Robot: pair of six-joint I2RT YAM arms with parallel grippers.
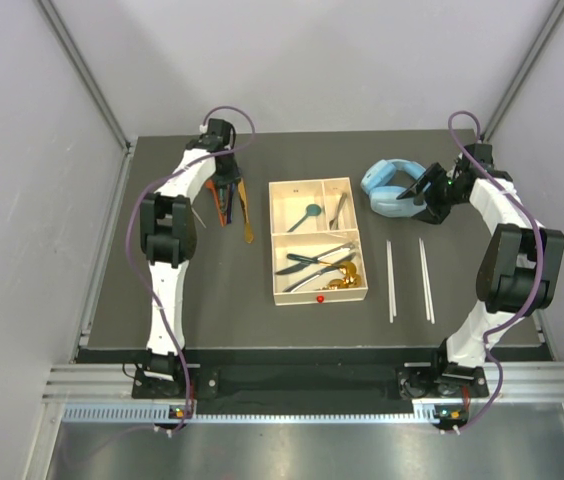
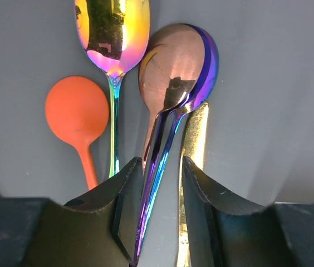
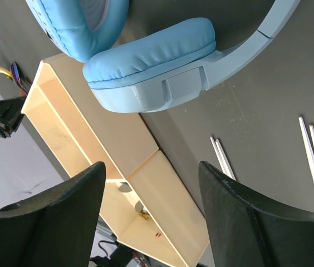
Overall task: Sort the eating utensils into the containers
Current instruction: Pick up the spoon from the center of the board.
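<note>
My left gripper (image 2: 162,189) is open and straddles the handle of a purple iridescent spoon (image 2: 179,64). The handle rests against the left finger (image 2: 121,206), with a gap to the right one. Beside it lie an orange spoon (image 2: 76,108), a rainbow-gold spoon (image 2: 112,28) and a gold handle (image 2: 196,139). From above, this pile (image 1: 230,205) lies left of the cream tray (image 1: 274,240), under the left gripper (image 1: 224,195). The tray holds a teal spoon (image 1: 309,213), a fork (image 1: 339,208) and dark knives and forks with a gold spoon (image 1: 317,265). Two pairs of chopsticks (image 1: 391,280) lie right of it. My right gripper (image 1: 432,195) is open with nothing in it.
Light-blue headphones (image 1: 392,187) lie at the back right, just left of the right gripper; in the right wrist view the headphones (image 3: 151,61) fill the top, above the tray (image 3: 118,133). Bare table lies between the pile and the tray.
</note>
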